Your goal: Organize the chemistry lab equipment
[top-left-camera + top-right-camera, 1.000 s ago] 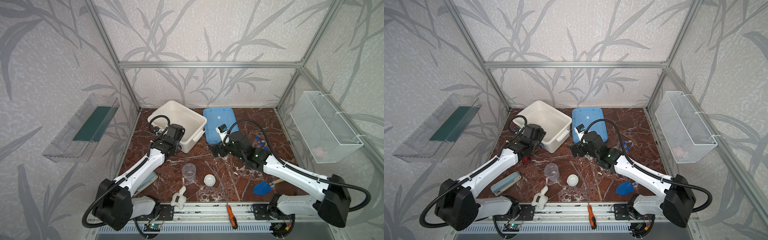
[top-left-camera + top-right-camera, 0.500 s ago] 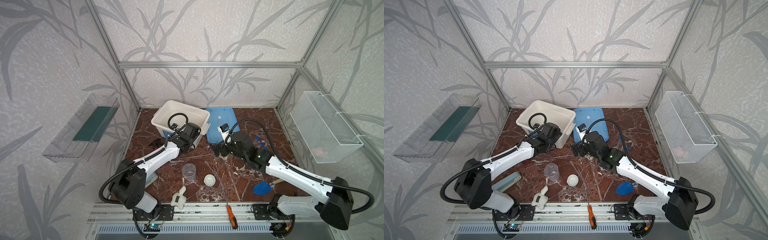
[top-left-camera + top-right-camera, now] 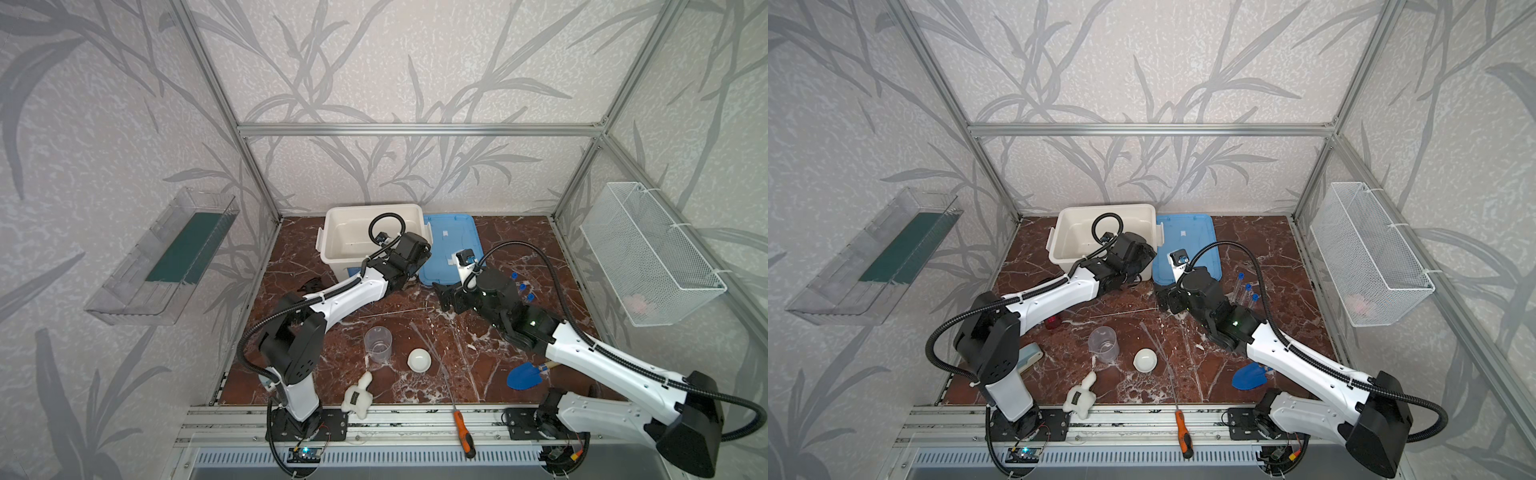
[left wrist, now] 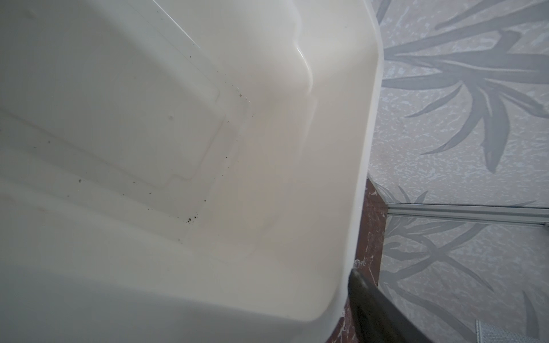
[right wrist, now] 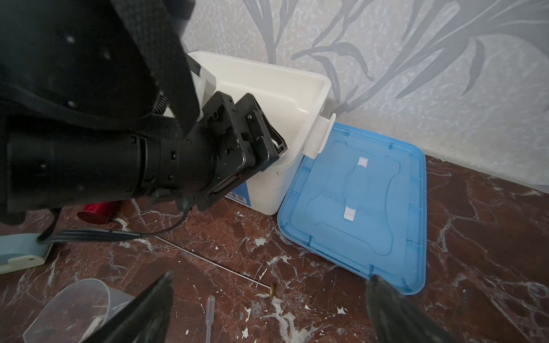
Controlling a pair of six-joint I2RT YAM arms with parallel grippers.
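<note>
Left claw (image 5: 277, 147) straddles white bin (image 3: 345, 235) rim at its 4 o'clock corner, jaws wide; clamped or not, can't tell. Right claw (image 5: 267, 311) spread wide, empty, high over table (image 3: 536, 245), thin rod (image 5: 214, 261) just ahead. Beaker (image 3: 377, 341) and dish (image 3: 418, 359) at table's 6 o'clock, test tubes (image 3: 523, 286) toward 3.

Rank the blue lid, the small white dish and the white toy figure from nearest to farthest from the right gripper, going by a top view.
1. The blue lid: just behind the right gripper, toward the back wall.
2. The small white dish: mid-table, toward the front.
3. The white toy figure: at the front rail, on the left arm's side.
</note>
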